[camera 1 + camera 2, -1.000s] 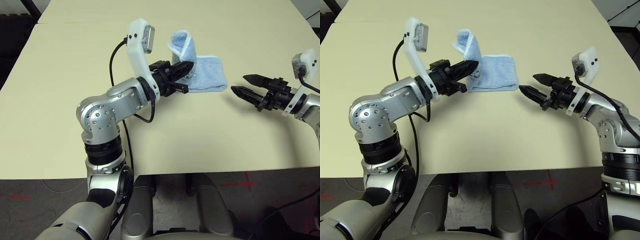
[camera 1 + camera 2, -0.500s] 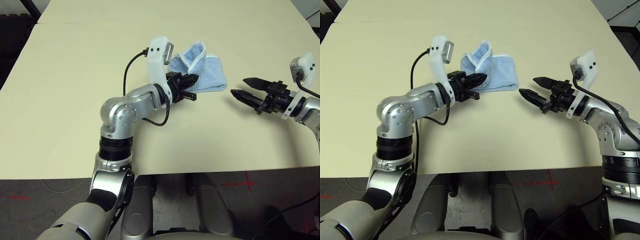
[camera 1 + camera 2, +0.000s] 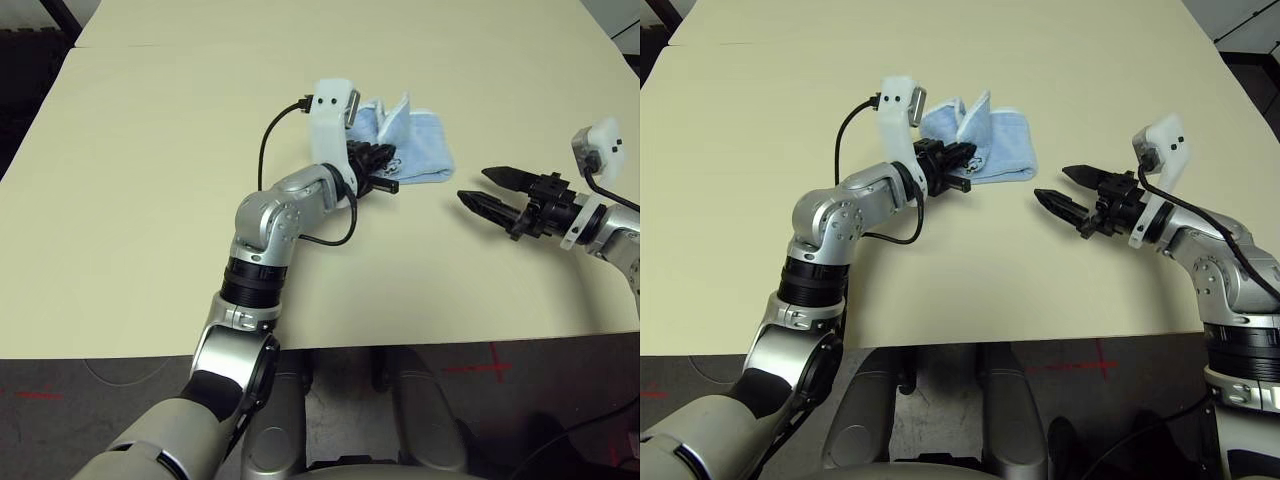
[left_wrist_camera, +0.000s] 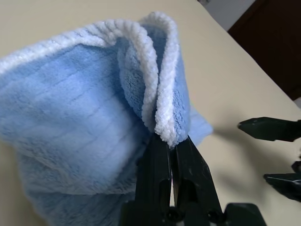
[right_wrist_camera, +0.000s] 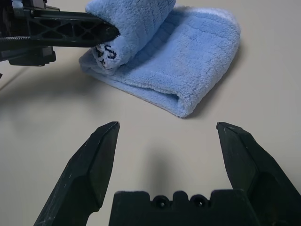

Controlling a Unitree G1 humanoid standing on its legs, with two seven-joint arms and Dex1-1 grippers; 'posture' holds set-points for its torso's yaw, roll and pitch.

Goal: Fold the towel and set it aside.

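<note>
The light-blue towel (image 3: 420,148) lies folded at the middle-back of the table, its left part lifted into a standing fold with white edging (image 4: 160,94). My left gripper (image 3: 385,165) is shut on that raised edge, pinching it between both fingers (image 4: 160,165). A dark embroidered motif (image 5: 107,52) shows on the lifted flap. To the right of the towel, and apart from it, my right gripper (image 3: 490,190) hovers open over the table, its fingertips pointing at the towel. In the right wrist view its fingers (image 5: 96,155) stand wide with nothing between them.
The cream table (image 3: 150,200) has open surface to the left, front and back of the towel. A seam (image 3: 150,46) crosses the tabletop at the back. The left arm's black cable (image 3: 265,150) loops beside its wrist.
My left gripper has carried the pinched towel edge to the right, over the folded part, and lower. The left elbow swung in toward the table's middle. The right gripper stayed open, shifting slightly.
</note>
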